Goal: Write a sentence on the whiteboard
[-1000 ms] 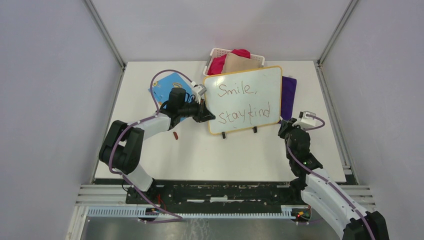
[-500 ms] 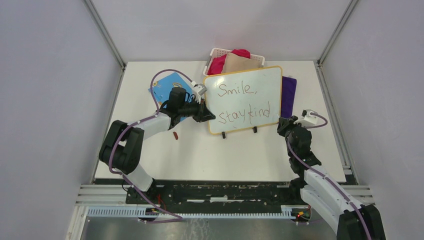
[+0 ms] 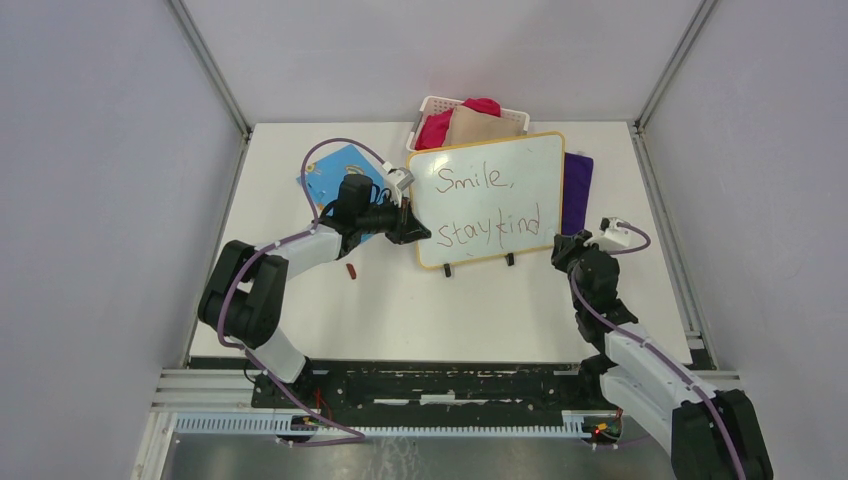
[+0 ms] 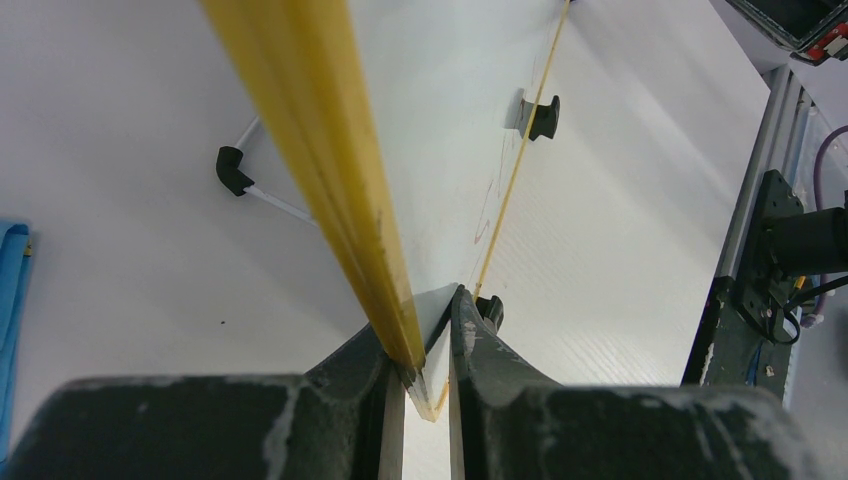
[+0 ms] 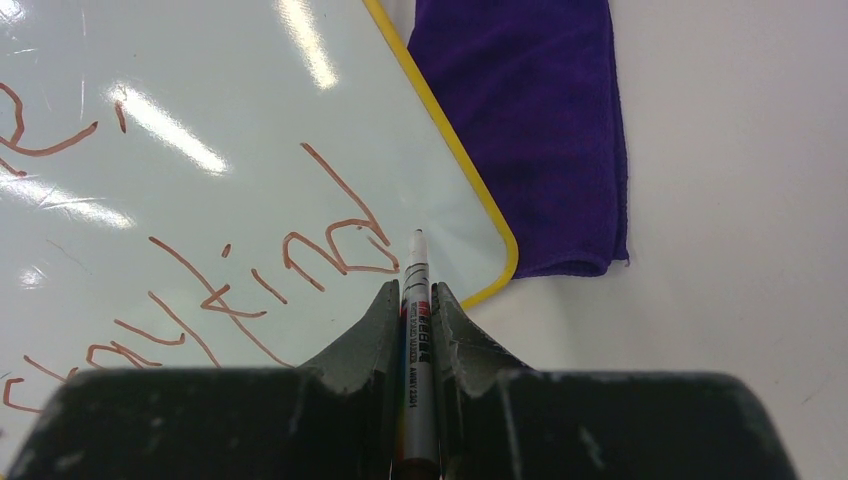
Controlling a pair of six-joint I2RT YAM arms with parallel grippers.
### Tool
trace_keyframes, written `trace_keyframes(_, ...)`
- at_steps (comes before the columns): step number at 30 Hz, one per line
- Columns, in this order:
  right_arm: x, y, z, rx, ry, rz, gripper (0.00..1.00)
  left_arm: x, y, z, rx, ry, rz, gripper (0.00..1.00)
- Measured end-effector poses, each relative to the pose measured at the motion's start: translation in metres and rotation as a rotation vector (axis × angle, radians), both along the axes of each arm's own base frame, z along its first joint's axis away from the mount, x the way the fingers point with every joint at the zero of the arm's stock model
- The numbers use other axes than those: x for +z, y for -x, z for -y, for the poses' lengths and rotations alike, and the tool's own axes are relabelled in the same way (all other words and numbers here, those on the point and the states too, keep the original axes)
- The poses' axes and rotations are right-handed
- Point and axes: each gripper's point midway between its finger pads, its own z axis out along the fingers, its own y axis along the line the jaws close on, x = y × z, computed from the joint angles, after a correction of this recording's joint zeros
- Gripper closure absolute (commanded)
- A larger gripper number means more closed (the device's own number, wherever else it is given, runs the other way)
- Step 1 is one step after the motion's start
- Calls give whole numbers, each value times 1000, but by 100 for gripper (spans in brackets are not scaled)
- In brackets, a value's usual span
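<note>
White walls (image 3: 100, 200) close in the tabletop (image 3: 450, 310) on three sides. My left arm reaches from the near-left corner toward the middle, its forearm lying low and nearly level. My left end effector (image 3: 415, 232) is clamped on the left edge of the whiteboard (image 3: 530, 165). The board stands tilted on its black feet toward the far edge, with the sentence (image 3: 487, 205) "Smile, stay kind" on its face in two lines.

My right arm rises from the near-right corner, its wrist bent toward the board's lower right corner. My right end effector (image 5: 412, 300) is closed on a marker (image 5: 416, 330). The marker's tip points at the board just beside the last letter; I cannot tell whether it touches.

A basket (image 3: 430, 105) of cloths sits at the far edge behind the board. A purple cloth (image 3: 576, 190) lies past the board's right end, and a blue card (image 3: 335, 170) lies under my left wrist. Bare tabletop runs from the board's feet to the near edge, between my two arms.
</note>
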Motion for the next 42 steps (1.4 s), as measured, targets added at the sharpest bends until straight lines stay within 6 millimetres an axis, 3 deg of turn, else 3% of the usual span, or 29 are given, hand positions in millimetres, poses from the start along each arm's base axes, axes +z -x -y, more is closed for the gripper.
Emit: trace_keyframes(42,-17,-10,-1,-1,1,-30,100,0,0,0,0,0,0,98)
